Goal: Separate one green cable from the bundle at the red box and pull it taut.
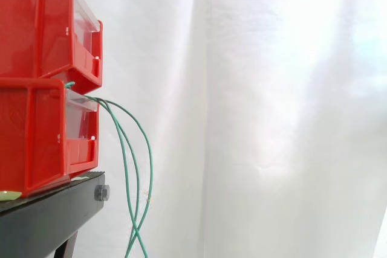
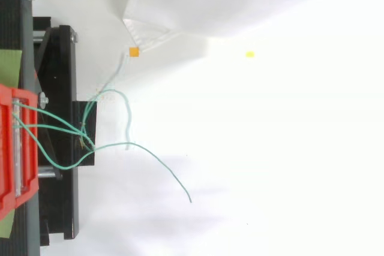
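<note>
**Green cables hanging loose from the bins**

I could not tell how my hand stood, whether open or closed, or whether it had hold of anything.

From the side, two red bins sat stacked at the left, the upper bin [image 1: 36, 22] resting on the lower bin [image 1: 33, 137], and both stood on the black table [image 1: 54, 212]. The green cables [image 1: 151, 173] came out at the front of the bins, where the upper one met the top of the lower one. From there they arched outward and drooped past the table's edge. They hung slack in front of the white curtain [image 1: 272, 119] and crossed one another low down. A bolt [image 1: 101, 193] showed on the table's front edge, just below the lower bin.

From above, the cables left the bin's front at separate spots. They ran together into one bundle [image 2: 83, 133] over a black part of the table at its outer edge. Beyond that knot they spread again. One made a loop toward the top of the view. Another, the loose cable [image 2: 162, 163], curved away across the white floor and ended free, well apart from the table. A small orange tag [image 2: 133, 52] lay on the floor beyond the loop, and a yellow speck [image 2: 249, 54] lay farther out still.
</note>
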You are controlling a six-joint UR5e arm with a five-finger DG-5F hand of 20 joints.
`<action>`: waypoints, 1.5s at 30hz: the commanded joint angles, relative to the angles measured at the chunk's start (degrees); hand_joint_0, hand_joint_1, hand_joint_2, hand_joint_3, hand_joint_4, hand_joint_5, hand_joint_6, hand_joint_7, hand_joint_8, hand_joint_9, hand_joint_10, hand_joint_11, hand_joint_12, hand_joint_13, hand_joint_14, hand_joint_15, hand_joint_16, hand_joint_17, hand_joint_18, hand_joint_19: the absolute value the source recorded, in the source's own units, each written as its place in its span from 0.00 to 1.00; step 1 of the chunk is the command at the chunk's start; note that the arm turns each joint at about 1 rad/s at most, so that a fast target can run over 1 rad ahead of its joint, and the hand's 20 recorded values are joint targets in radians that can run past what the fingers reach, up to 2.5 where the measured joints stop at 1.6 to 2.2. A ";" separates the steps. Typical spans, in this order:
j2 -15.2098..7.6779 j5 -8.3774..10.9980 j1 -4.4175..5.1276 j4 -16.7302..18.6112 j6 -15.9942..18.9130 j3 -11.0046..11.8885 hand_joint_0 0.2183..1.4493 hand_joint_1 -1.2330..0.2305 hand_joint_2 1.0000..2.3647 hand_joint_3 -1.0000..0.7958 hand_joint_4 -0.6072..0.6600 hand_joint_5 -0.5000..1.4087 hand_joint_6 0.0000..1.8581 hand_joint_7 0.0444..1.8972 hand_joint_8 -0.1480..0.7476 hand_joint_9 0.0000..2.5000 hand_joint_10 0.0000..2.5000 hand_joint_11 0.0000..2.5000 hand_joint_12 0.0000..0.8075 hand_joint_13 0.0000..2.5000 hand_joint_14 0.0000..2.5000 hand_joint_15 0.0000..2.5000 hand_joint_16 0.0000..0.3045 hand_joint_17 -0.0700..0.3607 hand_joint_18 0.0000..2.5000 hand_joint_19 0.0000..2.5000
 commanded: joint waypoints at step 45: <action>0.02 -0.01 -0.19 0.03 -0.03 -0.02 0.22 0.40 0.00 0.28 0.65 0.18 0.27 0.43 0.46 0.37 0.01 0.35 0.37 0.27 0.01 0.32 0.10 0.33 0.18 0.30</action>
